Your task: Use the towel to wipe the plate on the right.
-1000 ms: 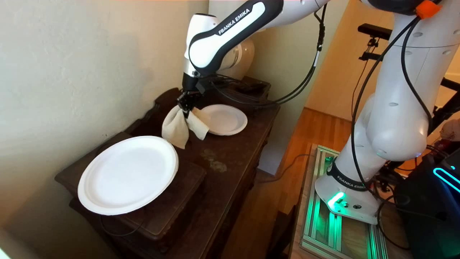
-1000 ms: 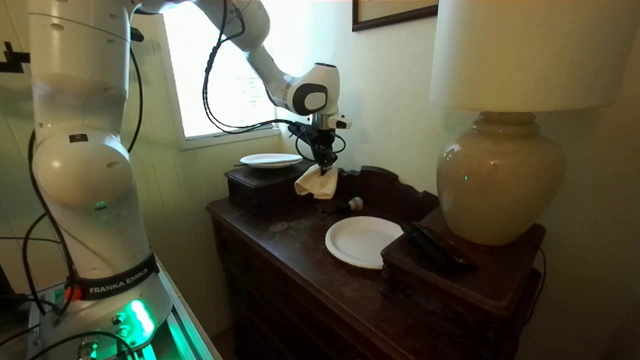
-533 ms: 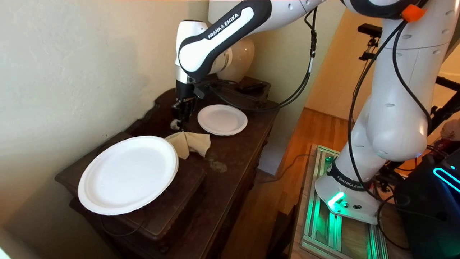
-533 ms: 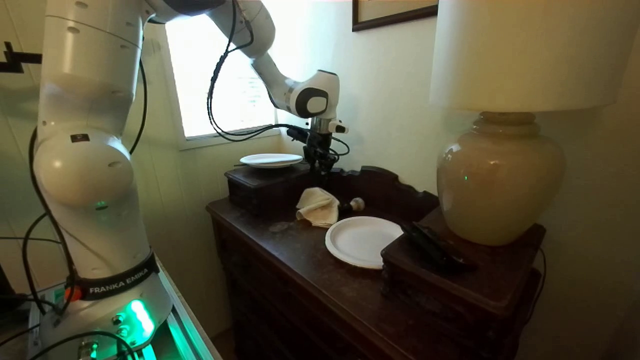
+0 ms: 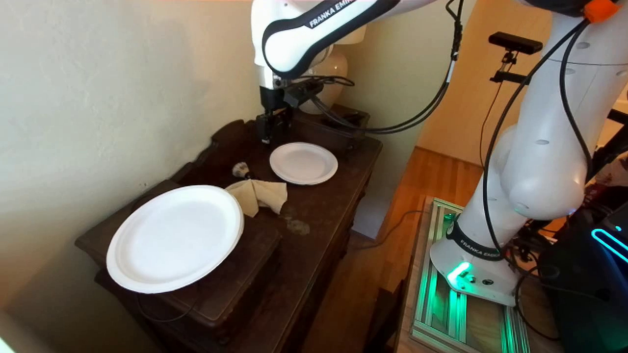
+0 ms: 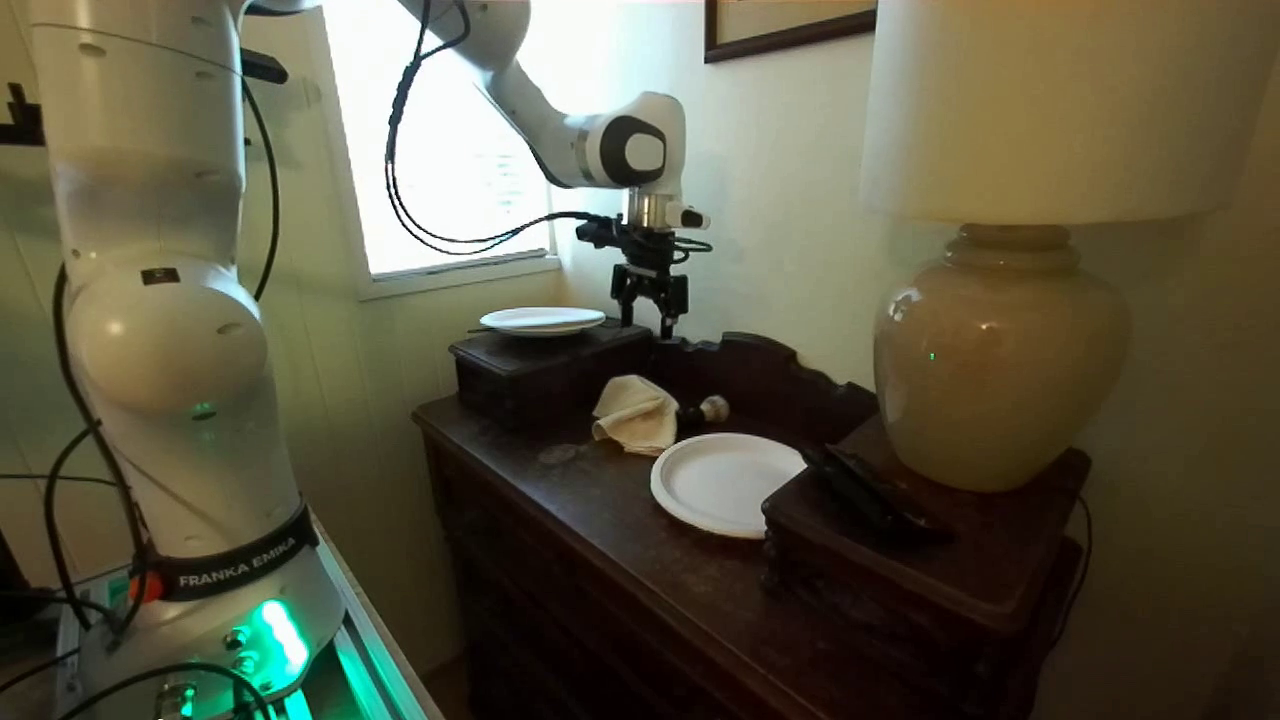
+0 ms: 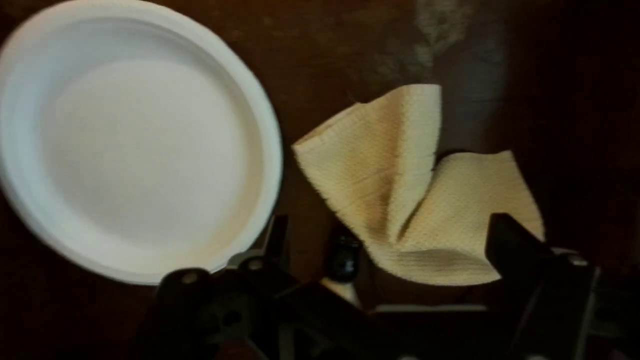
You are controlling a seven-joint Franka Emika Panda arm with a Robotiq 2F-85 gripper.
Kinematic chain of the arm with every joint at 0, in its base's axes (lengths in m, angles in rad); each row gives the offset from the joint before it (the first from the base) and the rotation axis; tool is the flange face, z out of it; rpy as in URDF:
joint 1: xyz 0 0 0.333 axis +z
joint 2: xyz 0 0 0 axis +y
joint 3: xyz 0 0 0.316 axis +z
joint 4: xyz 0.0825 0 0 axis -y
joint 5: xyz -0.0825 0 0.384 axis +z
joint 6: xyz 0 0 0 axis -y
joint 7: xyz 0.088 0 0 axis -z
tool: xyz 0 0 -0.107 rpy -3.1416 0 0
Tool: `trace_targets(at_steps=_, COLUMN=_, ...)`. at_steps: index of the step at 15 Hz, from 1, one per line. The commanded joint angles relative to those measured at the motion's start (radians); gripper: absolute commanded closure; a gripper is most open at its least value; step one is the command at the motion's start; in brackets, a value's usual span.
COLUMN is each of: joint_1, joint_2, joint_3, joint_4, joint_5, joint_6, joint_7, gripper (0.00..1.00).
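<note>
My gripper (image 6: 647, 328) hangs above the dresser (image 6: 600, 490), its fingers (image 7: 510, 245) spread wide and holding nothing. The towel (image 7: 370, 170) lies crumpled on the dresser, just beside the right-hand plate (image 6: 725, 483) but not on it; the wrist view shows a thin strip of dark wood between the two. A brush (image 5: 241, 170) lies right by the towel; whether they touch, I can't tell.

How far along I am is hard to judge. The right-hand plate is plain white, with no smear I can make out, so its face doesn't tell me whether it's wiped. If it is, I reckon all that's left is to draw away. If not, I need to come down, pinch the towel, carry it across and rub. The other plate (image 5: 175, 239), up on the box (image 6: 530, 378), isn't my target.

For lettering, I read "FRANKA EMIKA" on the base (image 6: 238, 563) and "FRANKA EMI" on the arm (image 5: 331, 14), the rest cut off. A small label (image 6: 159, 275) is too fine to read.
</note>
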Motion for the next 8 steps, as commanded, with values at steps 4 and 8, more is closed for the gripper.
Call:
trace_targets(at_steps=4, joint_1=-0.023, joint_2=-0.109, joint_3=-0.058, joint_4=-0.071, joint_5=-0.222, joint_6=-0.002, joint_7=0.061, gripper=0.0)
trace_targets(at_steps=8, joint_1=-0.033, joint_2=-0.156, joint_3=-0.063, joint_4=-0.115, joint_5=-0.278, joint_6=0.006, joint_7=0.061, gripper=0.0)
